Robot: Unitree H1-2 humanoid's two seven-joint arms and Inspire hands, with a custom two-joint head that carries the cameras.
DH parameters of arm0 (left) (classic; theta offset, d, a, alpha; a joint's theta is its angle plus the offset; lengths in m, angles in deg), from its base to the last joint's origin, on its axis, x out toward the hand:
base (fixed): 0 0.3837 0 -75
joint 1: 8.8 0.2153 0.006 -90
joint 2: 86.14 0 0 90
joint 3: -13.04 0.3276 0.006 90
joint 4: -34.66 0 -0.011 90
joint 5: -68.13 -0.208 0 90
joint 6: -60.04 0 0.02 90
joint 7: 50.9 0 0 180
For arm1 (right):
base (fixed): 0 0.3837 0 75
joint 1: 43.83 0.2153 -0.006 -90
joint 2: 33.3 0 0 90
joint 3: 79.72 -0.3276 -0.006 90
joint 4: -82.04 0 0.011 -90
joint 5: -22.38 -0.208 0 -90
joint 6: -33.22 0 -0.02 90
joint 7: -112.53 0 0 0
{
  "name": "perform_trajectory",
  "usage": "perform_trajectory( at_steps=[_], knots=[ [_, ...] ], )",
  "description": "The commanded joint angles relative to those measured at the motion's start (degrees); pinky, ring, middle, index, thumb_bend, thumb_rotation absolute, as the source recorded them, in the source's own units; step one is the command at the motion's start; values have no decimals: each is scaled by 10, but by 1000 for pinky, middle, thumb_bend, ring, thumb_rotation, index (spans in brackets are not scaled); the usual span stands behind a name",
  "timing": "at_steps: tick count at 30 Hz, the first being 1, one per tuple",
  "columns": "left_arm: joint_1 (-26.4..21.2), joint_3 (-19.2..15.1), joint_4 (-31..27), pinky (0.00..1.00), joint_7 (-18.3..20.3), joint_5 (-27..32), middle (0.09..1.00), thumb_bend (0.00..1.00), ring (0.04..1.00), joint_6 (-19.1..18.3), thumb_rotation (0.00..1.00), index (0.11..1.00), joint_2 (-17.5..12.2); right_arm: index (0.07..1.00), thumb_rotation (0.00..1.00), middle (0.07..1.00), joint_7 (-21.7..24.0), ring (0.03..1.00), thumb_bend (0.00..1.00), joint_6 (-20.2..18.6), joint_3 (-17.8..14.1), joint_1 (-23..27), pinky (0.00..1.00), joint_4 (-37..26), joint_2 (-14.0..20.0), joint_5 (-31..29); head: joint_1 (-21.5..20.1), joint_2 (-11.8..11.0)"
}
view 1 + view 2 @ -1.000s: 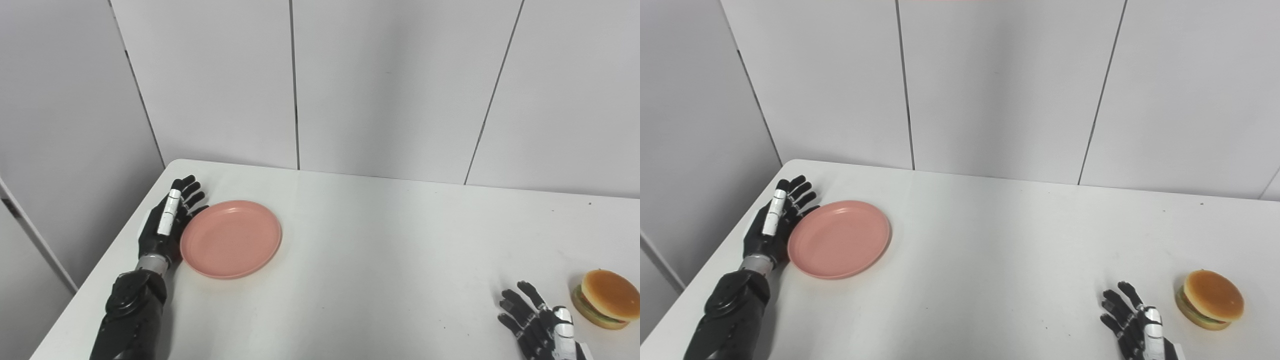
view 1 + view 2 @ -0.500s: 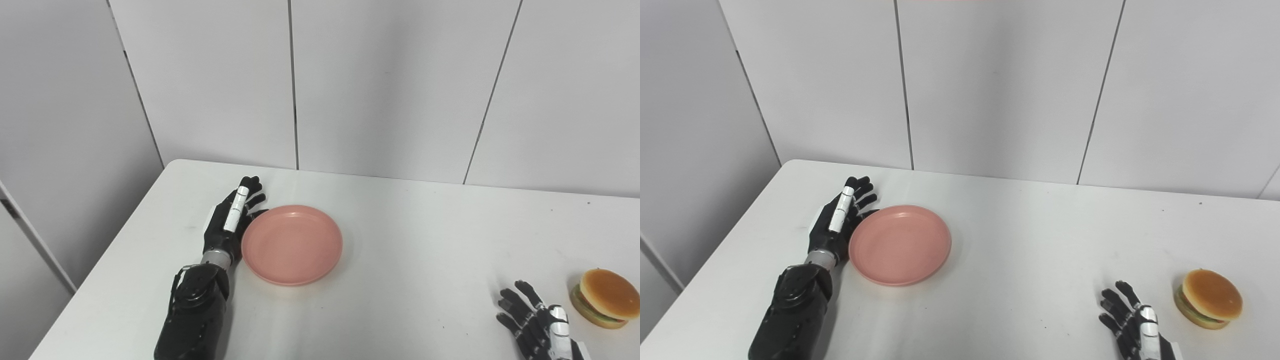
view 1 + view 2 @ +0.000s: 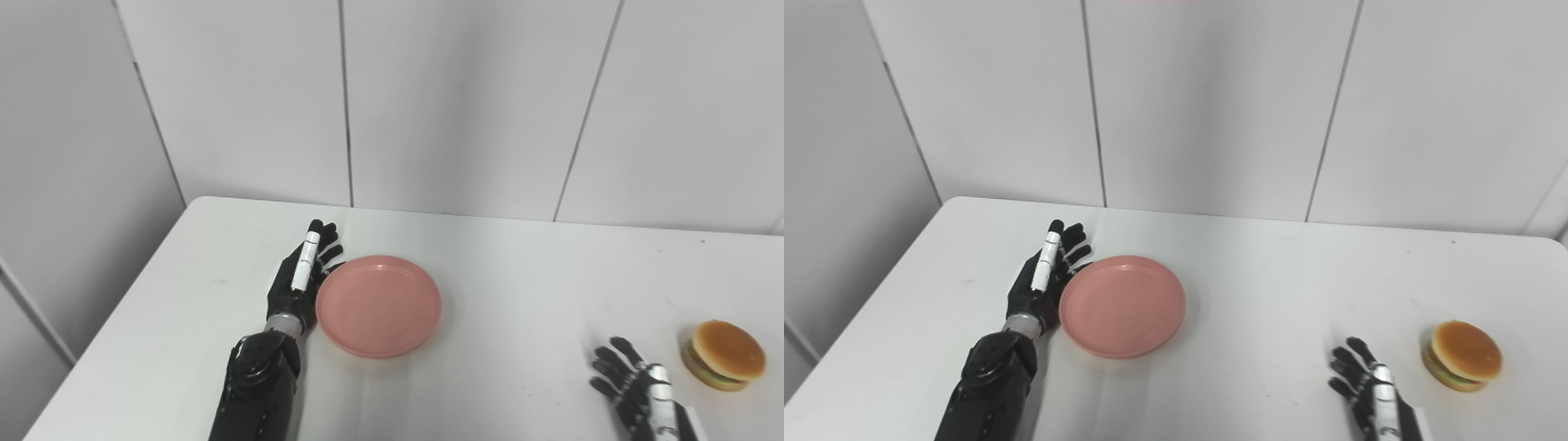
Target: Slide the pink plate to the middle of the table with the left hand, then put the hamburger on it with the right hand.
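I'm in the slide step: my left hand (image 3: 298, 283), fingers straight and grasping nothing, stands edge-on against the left rim of the pink plate (image 3: 378, 305), which sits left of the table's (image 3: 520, 275) middle and needs more push rightward. My right hand (image 3: 637, 383) waits splayed and empty at the front edge, near the hamburger (image 3: 724, 354). The right eye view alone shows the table's far right corner.

One plate (image 3: 378, 305) and one burger (image 3: 724, 354) sit on one desk (image 3: 527, 269). Two hands are in view, the left hand (image 3: 299, 283) and the right hand (image 3: 637, 395).
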Motion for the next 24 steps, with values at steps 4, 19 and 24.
perform_trajectory(
  at_steps=[4, 19, 24],
  knots=[
    [-3, 28, -35, 707, -10, -25, 903, 848, 871, 2, 806, 746, 27, 848, 1000, 826, -6, 840, 687, 0, 25, -27, 804, -14, -27, 20, -30, 0],
    [15, 31, -54, 777, 0, -12, 899, 853, 872, -7, 806, 752, 46, 838, 992, 832, -75, 818, 821, 79, 101, -17, 768, 30, -72, 119, -176, -6],
    [14, 26, -51, 787, 3, -8, 902, 873, 881, -12, 802, 756, 43, 914, 998, 923, -98, 831, 785, 101, 106, -13, 773, 47, -87, 139, -185, -7]
  ],
)
